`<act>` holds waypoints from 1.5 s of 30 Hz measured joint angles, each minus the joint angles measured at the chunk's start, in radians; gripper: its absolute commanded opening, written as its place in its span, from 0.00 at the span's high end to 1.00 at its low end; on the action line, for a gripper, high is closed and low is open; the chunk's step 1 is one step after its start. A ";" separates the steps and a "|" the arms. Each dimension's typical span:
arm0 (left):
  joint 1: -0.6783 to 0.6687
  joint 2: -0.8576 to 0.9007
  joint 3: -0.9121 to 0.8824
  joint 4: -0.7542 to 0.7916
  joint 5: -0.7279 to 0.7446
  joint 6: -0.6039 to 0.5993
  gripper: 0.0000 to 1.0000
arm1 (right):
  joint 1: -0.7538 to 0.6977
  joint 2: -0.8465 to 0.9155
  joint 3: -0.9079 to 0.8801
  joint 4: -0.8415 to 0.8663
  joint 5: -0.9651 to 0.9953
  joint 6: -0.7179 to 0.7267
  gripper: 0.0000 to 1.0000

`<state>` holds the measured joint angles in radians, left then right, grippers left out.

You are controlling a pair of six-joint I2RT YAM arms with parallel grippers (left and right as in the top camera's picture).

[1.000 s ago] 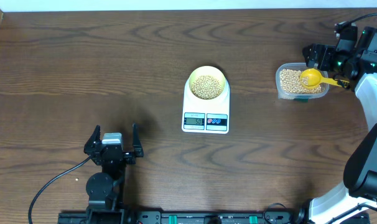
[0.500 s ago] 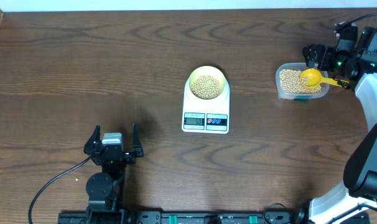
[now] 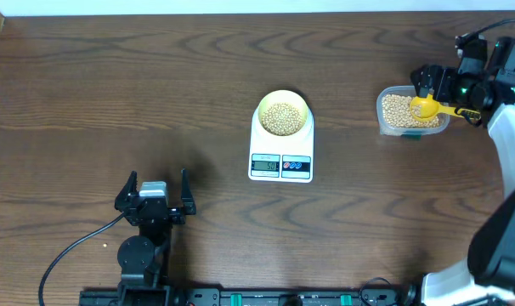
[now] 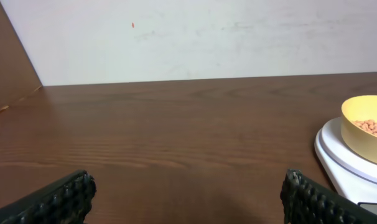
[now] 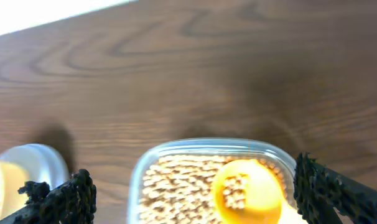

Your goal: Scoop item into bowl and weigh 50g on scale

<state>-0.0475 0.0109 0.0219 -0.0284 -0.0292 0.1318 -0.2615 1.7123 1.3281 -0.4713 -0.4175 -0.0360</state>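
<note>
the scale [image 3: 280,146] is sitting near the middle of the bench [image 3: 113,85], its display [image 3: 265,164] facing the robot (the digits are too small to read). the pale yellow-green bowl [image 3: 302,104] is standing on the scale's platform, and a heap of tan beans [image 3: 281,118] is lying inside it, covering the bottom. off to the right, well apart from the scale, a clear tub [image 3: 382,119] is holding more of the same beans. a yellow scoop [image 3: 425,106] is resting on them with its handle sticking out over the tub's right rim.

the right pincer [image 3: 446,95] is hovering at that right end of the tub with its jaws standing wide. in the right wrist view the tub and the scoop's cup are lying between the two black fingers, and nothing is being gripped. whether a finger is brushing the scoop's handle i cannot tell.

the left pincer [image 3: 158,177] is hovering above the near left of the bench, well apart from the scale and the tub, also spread wide and holding nothing. its own camera is looking along the wood toward a pale wall [image 4: 188,37], with the bowl and the scale's edge showing at the right.
</note>
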 measured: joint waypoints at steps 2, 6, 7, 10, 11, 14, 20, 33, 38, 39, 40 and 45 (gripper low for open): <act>0.000 0.000 0.000 0.000 0.000 0.000 0.02 | 0.009 -0.062 0.000 -0.032 0.000 0.000 0.01; 0.000 0.000 0.000 0.000 0.000 0.000 0.03 | 0.018 -0.212 0.000 -0.060 0.000 0.000 0.01; 0.000 0.000 0.000 0.000 0.000 0.000 0.02 | 0.019 -0.246 0.000 -0.063 0.000 0.000 0.01; 0.000 0.000 0.000 0.000 0.000 0.000 0.02 | 0.021 -0.331 0.000 -0.064 0.000 0.000 0.01; 0.000 0.000 0.000 0.000 0.000 0.000 0.02 | 0.021 -0.354 0.000 -0.064 0.000 0.000 0.01; 0.000 0.000 0.000 0.000 0.000 0.000 0.03 | 0.024 -0.431 0.000 -0.067 0.000 0.000 0.01; 0.000 0.000 0.000 0.000 0.000 0.000 0.03 | 0.056 -0.572 0.000 -0.071 -0.001 0.000 0.01; 0.000 0.000 0.000 0.000 0.000 0.000 0.03 | 0.332 -0.779 0.000 -0.101 -0.002 0.000 0.01; 0.000 0.000 0.000 0.000 0.000 0.000 0.02 | 0.373 -0.790 -0.003 -0.148 -0.004 0.000 0.01; 0.000 0.000 0.000 0.000 0.000 0.000 0.03 | 0.373 -0.790 -0.008 -0.150 -0.004 0.000 0.01; 0.000 0.000 0.000 0.000 0.000 0.000 0.02 | 0.373 -0.791 -0.019 -0.152 -0.004 0.000 0.01; 0.000 0.000 0.000 0.000 -0.001 0.000 0.02 | 0.373 -0.814 -0.146 -0.274 0.031 -0.017 0.01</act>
<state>-0.0475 0.0113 0.0219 -0.0288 -0.0299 0.1318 0.1120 0.8986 1.1816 -0.7452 -0.3870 -0.0532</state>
